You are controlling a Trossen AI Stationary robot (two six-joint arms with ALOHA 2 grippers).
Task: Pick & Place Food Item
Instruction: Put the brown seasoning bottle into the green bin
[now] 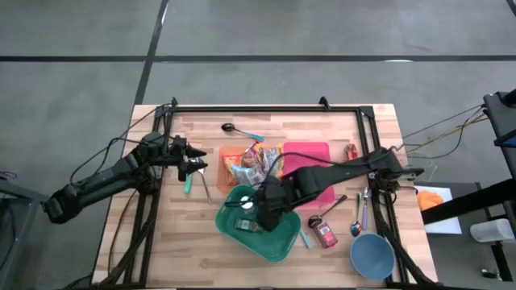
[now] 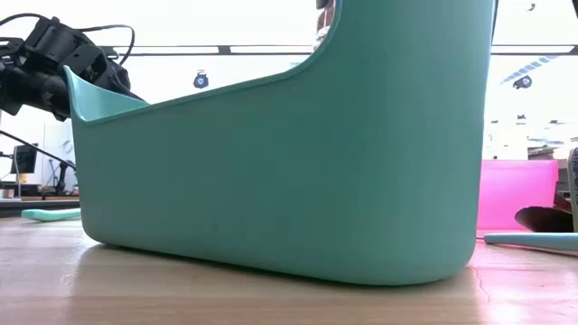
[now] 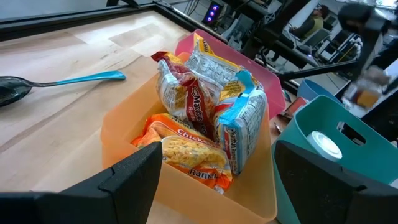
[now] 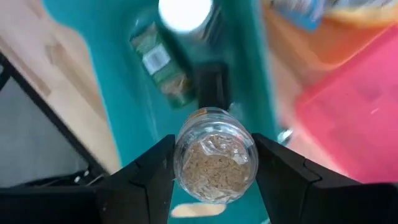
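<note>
My right gripper (image 1: 264, 211) is shut on a clear jar of brown grains (image 4: 214, 163) and hangs over the teal bin (image 1: 278, 242). The wrist view looks down into that bin (image 4: 112, 74), where a green packet (image 4: 158, 62) and a jar with a white round lid (image 4: 183, 12) are on its floor. At the table's left my left gripper (image 1: 197, 167) stands open and holds nothing. It faces the orange bin (image 3: 124, 130), which is full of noodle packets (image 3: 199, 106). My right gripper pinches the jar's round wall (image 4: 184, 168) between its two fingers, one on each side. The fingers come from above, pointing steeply down. The jar is lifted clear above the inside of the teal bin, with one round end toward the wrist camera.
A pink bin (image 1: 310, 165) stands right of the orange bin (image 1: 234, 157). A red can (image 1: 324, 234), a blue bowl (image 1: 372, 256) and some spoons (image 1: 360, 211) lie near the right front. A black spoon with a blue handle (image 1: 240, 130) lies at the far side.
</note>
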